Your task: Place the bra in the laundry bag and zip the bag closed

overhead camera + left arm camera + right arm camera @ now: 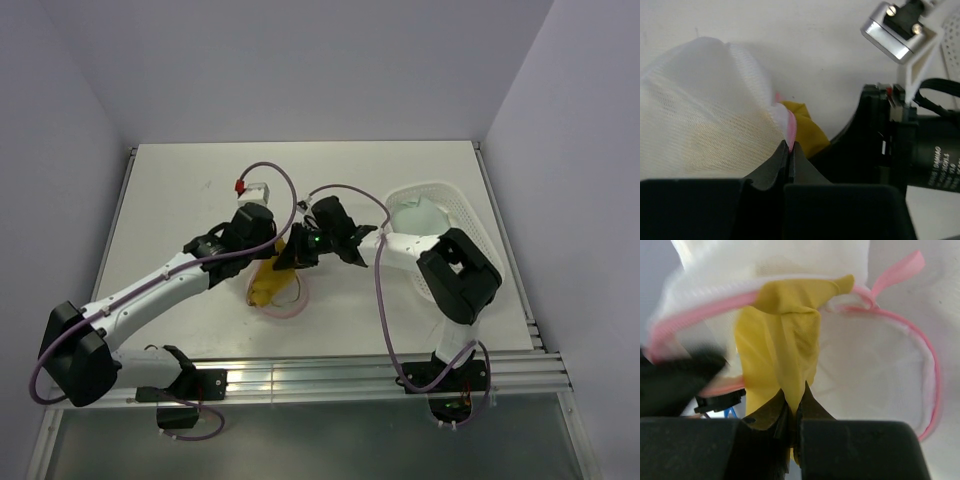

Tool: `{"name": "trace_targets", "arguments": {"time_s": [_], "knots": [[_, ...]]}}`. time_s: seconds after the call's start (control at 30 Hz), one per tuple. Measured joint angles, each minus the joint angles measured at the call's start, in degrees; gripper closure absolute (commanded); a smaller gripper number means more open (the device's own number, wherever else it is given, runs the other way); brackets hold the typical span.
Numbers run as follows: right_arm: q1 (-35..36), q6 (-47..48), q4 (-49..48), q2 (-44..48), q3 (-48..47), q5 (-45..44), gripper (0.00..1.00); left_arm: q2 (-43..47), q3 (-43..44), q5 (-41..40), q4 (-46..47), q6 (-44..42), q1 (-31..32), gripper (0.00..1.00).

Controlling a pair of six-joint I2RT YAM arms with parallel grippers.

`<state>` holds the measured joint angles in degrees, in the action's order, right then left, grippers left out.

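Right gripper (792,401) at frame bottom pinches bra (780,340); left gripper (791,150) clamps laundry bag (705,110) rim; I'd say half-inserted, unzipped.

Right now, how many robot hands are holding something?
2. The left gripper pinches the laundry bag by its pink rim; the right gripper pinches the bra at the opening.

The laundry bag (705,115) is made of white see-through mesh edged with pink tape, and the bra (780,345) is shown as soft, matt mustard cloth — lightly creased. The left claw (790,147) and right claw (792,402) are formed of matt black plastic, the surface (180,200) is finished smooth matt white, and the basket (468,207) is perforated white plastic.
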<state>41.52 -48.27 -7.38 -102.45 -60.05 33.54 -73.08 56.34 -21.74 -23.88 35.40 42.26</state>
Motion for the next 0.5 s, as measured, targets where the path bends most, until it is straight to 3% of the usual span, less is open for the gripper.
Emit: {"name": "trace_targets", "arguments": {"time_s": [0.5], "knots": [[-0.3, -15.2, -18.7, -3.5, 2.1, -0.7, 1.00, 9.0, -6.1, 13.6, 5.2, 1.3, 0.0, 1.00]]}}
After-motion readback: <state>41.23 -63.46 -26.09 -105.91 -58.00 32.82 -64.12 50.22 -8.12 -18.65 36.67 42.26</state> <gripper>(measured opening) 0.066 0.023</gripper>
